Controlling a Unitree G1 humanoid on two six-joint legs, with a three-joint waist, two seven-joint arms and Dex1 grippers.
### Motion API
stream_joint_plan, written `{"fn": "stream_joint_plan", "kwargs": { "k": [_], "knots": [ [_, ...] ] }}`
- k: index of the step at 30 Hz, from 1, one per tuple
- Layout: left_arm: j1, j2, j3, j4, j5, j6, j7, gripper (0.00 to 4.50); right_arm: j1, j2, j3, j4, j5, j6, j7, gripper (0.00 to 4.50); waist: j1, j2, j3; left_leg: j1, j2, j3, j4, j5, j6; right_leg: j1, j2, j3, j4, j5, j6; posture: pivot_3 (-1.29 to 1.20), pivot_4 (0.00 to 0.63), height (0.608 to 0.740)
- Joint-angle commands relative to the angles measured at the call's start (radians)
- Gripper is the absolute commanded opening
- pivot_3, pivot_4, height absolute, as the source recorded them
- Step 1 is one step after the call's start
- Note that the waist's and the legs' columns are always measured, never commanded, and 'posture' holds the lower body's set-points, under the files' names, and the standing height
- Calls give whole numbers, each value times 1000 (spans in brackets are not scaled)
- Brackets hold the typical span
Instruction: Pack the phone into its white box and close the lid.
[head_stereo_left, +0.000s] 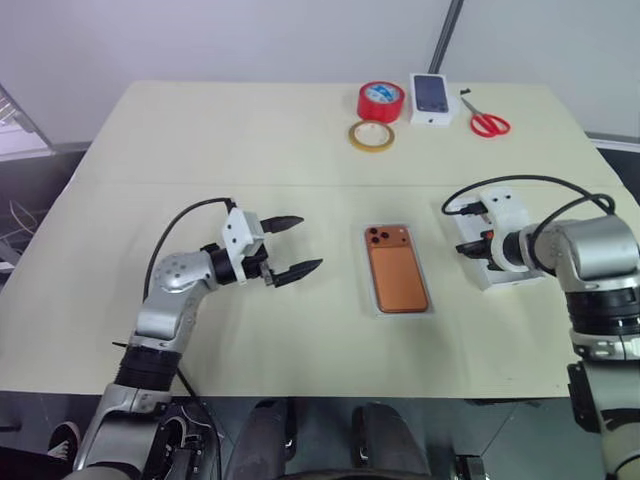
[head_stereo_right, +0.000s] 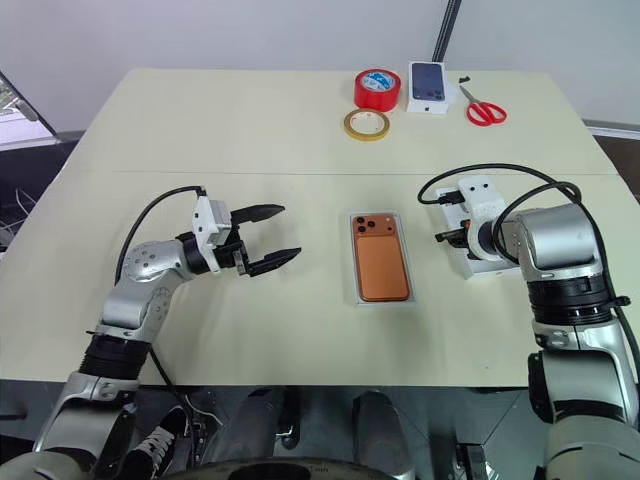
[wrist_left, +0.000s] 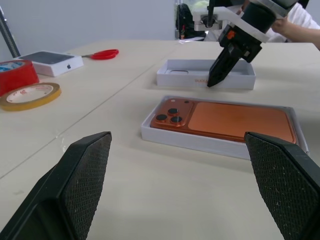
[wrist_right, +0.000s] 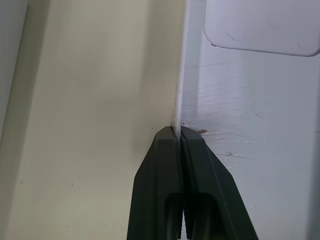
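Observation:
The copper-orange phone (head_stereo_left: 398, 275) lies camera side up inside the shallow white box (wrist_left: 200, 142) at the middle of the table. To its right sits the lid (wrist_left: 185, 80), an open white tray. My right gripper (wrist_right: 178, 132) slants down onto it and is shut on its thin side wall, the one facing the box. My left gripper (head_stereo_left: 310, 241) hovers to the left of the box, level and pointing toward it. It is open with nothing between its fingers.
At the table's far side lie a red tape roll (head_stereo_left: 380, 100), a flat yellowish tape ring (head_stereo_left: 371, 135), a small white carton with a phone picture (head_stereo_left: 432, 98) and red scissors (head_stereo_left: 488, 122). A person's hand (wrist_left: 300, 25) shows beyond the table.

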Motion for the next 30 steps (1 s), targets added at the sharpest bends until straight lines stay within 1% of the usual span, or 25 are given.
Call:
{"fn": "stream_joint_plan", "kwargs": {
  "k": [1, 10, 12, 14, 16, 18, 20, 23, 24, 26, 27, 30],
  "knots": [
    [-19, -1, 1, -7, 2, -8, 4, 4500, 17, -12, -32, -35, 23, 19, 18, 72, 1, 0, 0, 0, 0, 0, 0, 0, 0, 0, 0, 0, 0, 0, 0, 0, 150, 728],
    [-22, -7, 1, -2, 4, -1, 3, 4500, 19, 30, -136, -44, 69, 42, 25, 72, 1, 0, 0, 0, 0, 0, 0, 0, 0, 0, 0, 0, 1, 0, 0, 0, 150, 728],
    [-22, -7, 4, -2, 4, 4, 6, 4500, -23, 100, -233, -28, 79, 38, -6, 72, 0, 0, 0, 0, 0, 0, 0, 0, 0, -1, 0, 0, 1, 0, 0, 0, 150, 728],
    [-20, -7, 7, -7, 1, 12, 11, 4500, -46, 157, -295, -56, 119, -12, 8, 72, -4, 0, 0, 0, 1, 0, 0, 0, -1, -1, 1, 1, 2, 0, 0, 0, 150, 728],
    [-18, -8, 8, -10, 1, 16, 14, 4500, -49, 184, -320, -78, 139, -38, 16, 72, -2, 0, 0, 0, 1, 1, 0, 0, -1, -2, 4, 1, 3, 0, 0, 0, 150, 728],
    [-9, -10, 14, -22, -7, 29, 26, 4500, -18, 204, -309, -117, 139, -181, 36, 72, 3, 0, 0, 0, 2, 1, 0, 1, -1, -2, 4, 1, 3, 0, 0, 0, 150, 728],
    [-2, -13, 23, -30, -2, 41, 56, 4500, -46, 299, -405, -122, 198, -220, 0, 72, 2, 0, 0, 0, 2, 1, 0, 1, -1, -2, 4, 1, 4, 0, 0, 0, 150, 728],
    [-1, -14, 46, -43, -46, 125, 84, 4500, -28, 377, -442, -185, 275, -253, 14, 72, 1, 0, 0, 0, 2, 1, 0, 1, -2, -2, 4, 1, 5, 0, 0, 0, 150, 728],
    [0, -12, 51, -46, -51, 141, 94, 4500, -37, 413, -479, -190, 308, -233, -14, 72, 1, 0, 0, 0, 2, 0, 0, 1, -2, -3, 4, 1, 6, 0, 0, 0, 150, 728],
    [-3, -10, 71, -48, -98, 232, 113, 4500, -52, 505, -566, -230, 439, -175, -46, 72, 1, 0, 0, 0, 2, 0, 0, 1, -2, -3, 5, 1, 7, 0, 0, 0, 150, 728],
    [-3, -3, 75, -49, -113, 273, 115, 4500, -66, 560, -628, -243, 513, -115, -84, 72, 0, 0, 0, 0, 2, 0, 0, 1, -2, -3, 5, 1, 7, 0, 0, 0, 150, 728],
    [-2, 10, 90, -63, -159, 355, 106, 4500, -83, 652, -736, -278, 673, 14, -174, 72, -1, 0, 0, 0, 3, 0, 0, 1, -2, -3, 5, 1, 8, 0, 0, 0, 150, 728]
  ]
}}
